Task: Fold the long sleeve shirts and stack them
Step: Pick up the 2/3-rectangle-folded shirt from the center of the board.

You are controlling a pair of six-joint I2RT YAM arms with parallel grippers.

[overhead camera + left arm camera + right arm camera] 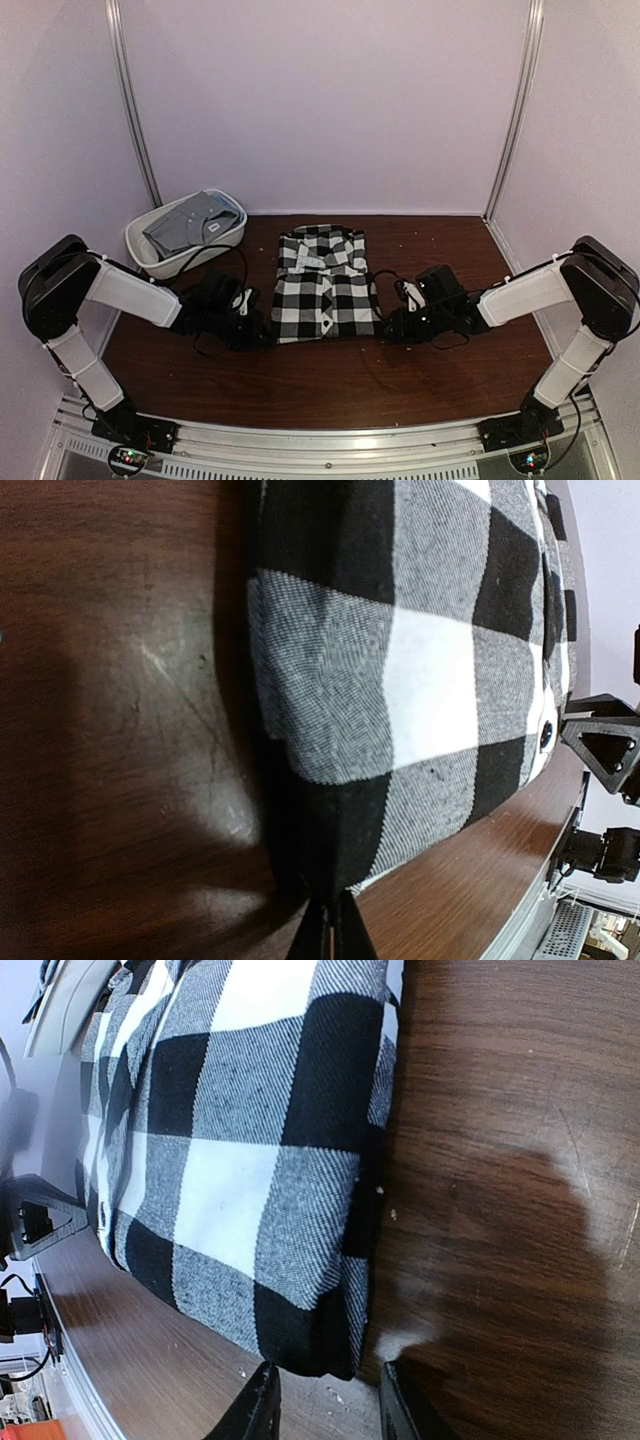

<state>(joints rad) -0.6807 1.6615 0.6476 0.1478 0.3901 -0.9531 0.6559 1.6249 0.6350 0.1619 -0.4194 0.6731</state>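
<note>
Top external: the checked shirt (325,295) is lying lengthwise up-frame; left gripper (325,935) is pinching its lower-left corner, right gripper (330,1405) is hovering narrowly parted at the lower-right.

A dark brown wooden table (330,385) fills the floor of the booth, its grain running left to right. In the middle lies the black-and-white checked shirt (325,290), folded into a neat rectangle, collar towards the far side, flat against the wood. At the far left corner stands a white oval tub (170,266), apart from the shirt. The bare wood shows pale scuffs (170,670), and a few light specks (392,1214) lie beside the shirt's right edge.
</note>
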